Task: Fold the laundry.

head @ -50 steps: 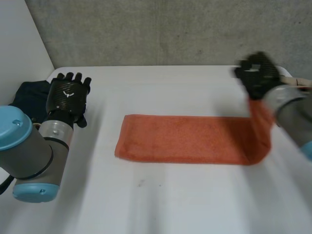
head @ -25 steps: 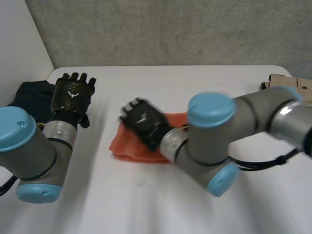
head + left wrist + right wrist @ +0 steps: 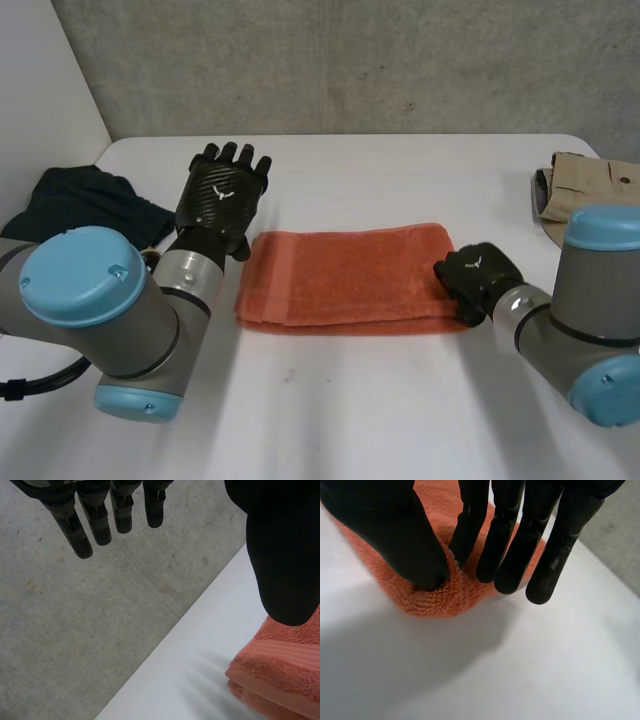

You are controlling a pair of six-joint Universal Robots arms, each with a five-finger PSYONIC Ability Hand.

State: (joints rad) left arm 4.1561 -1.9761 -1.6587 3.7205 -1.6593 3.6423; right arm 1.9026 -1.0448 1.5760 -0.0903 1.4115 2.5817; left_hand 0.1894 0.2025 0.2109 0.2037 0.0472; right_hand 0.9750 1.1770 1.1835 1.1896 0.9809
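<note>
Where the right hand [image 3: 476, 281] pinches it, one end of the orange towel [image 3: 345, 275] is hidden; folded double, it lies on the counter [image 3: 350, 410], the left hand [image 3: 224, 196] straight-fingered beside it.

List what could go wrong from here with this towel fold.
The right hand pinches the folded end of the orange towel. Lifting away without letting go could drag the towel and undo the fold. The left hand is open near the other end, so nothing pins the towel there.

Left hand [image 3: 222, 195] spread with straight fingers [image 3: 82, 537]; right hand [image 3: 475, 280] pinches towel [image 3: 345, 275].
</note>
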